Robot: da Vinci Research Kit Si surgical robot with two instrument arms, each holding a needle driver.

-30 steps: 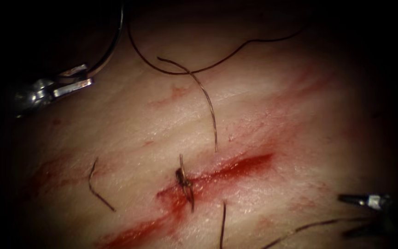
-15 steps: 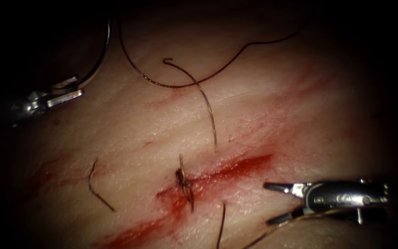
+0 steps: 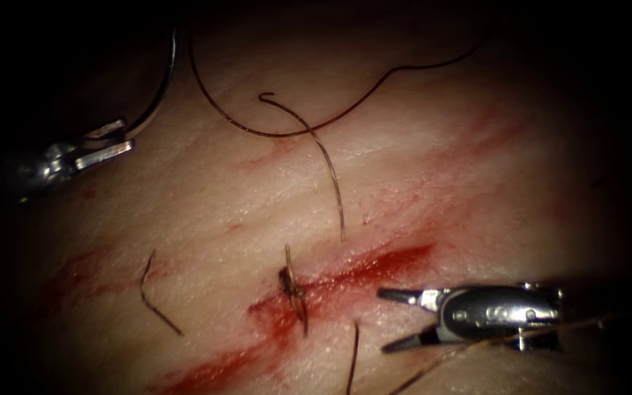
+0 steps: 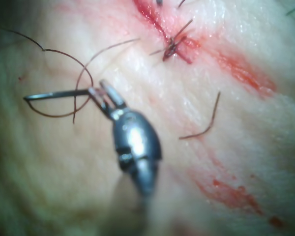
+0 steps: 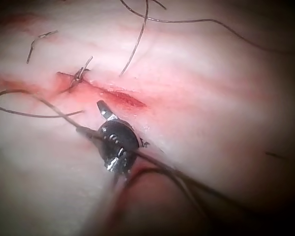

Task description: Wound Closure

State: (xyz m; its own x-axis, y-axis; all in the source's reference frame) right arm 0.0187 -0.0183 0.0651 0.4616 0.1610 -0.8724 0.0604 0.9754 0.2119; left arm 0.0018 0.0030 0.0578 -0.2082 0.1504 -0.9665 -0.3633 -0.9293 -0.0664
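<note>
On the tissue [image 3: 418, 168] a red cut [image 3: 374, 267] runs diagonally, with a tied knot [image 3: 292, 287] across it. Up on the left side, my left tool [image 3: 122, 139] is shut on the curved needle [image 3: 162, 80] near one end. The rest of the curve rises free above the tissue. In the left wrist view the needle [image 4: 54, 94] sticks out sideways from the left tool [image 4: 97, 87]. Dark thread [image 3: 272, 135] trails from the needle across the far tissue. My right tool [image 3: 383, 320] [image 5: 88, 116] hovers open right of the knot, holding nothing.
Cut ends of thread lie about: a bent piece [image 3: 156, 301] left of the cut, a long curved strand [image 3: 330, 168] above the knot, a short one [image 3: 352, 355] below it. Another thread [image 3: 477, 344] runs over the right tool. Red fluid [image 3: 206, 373] fills the cut.
The right tool has come in from the right edge toward the knot, jaws open. The left tool shifted slightly left with the needle, then held still.
</note>
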